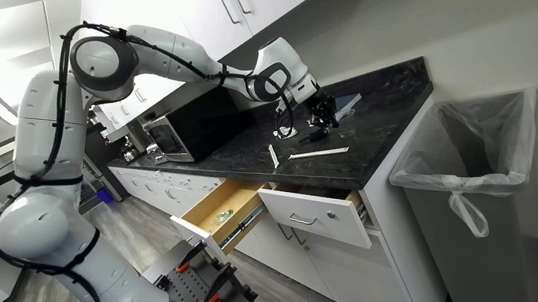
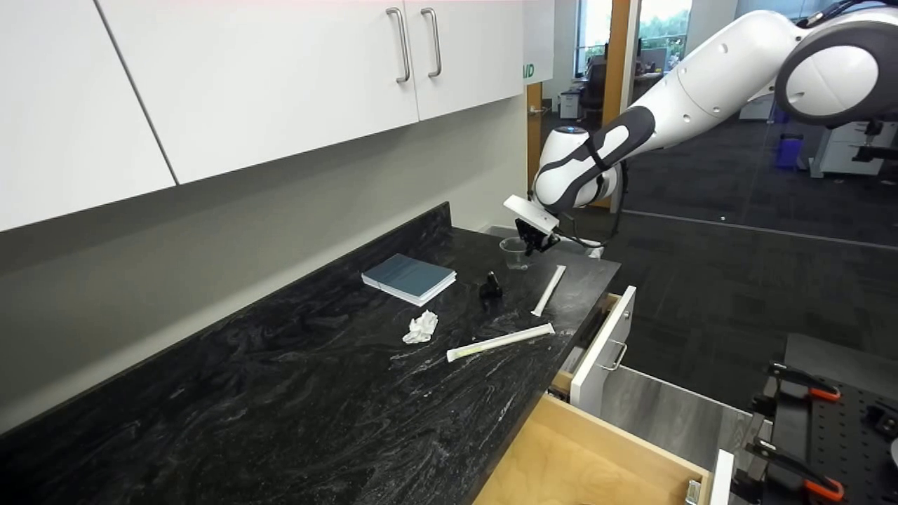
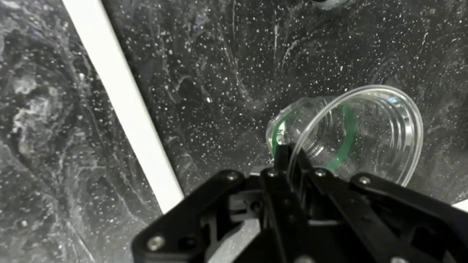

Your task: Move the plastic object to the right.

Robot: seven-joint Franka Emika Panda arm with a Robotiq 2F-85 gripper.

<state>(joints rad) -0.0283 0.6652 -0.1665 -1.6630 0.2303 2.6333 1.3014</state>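
while claw (image 3: 291,151) pinches — cup (image 3: 349,131) mouth-up, axis upright

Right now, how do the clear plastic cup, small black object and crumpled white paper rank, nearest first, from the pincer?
Order in an exterior view:
1. Clear plastic cup: held by the pincer.
2. Small black object: picture-left of the cup.
3. Crumpled white paper: farther picture-left.

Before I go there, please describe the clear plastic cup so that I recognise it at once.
Start at the black veined countertop beneath white cupboards, and follow it to the black robotic gripper. The clear plastic cup is gripped there by its wall. Its round open rim and green markings set it apart from the slim white stick nearby.
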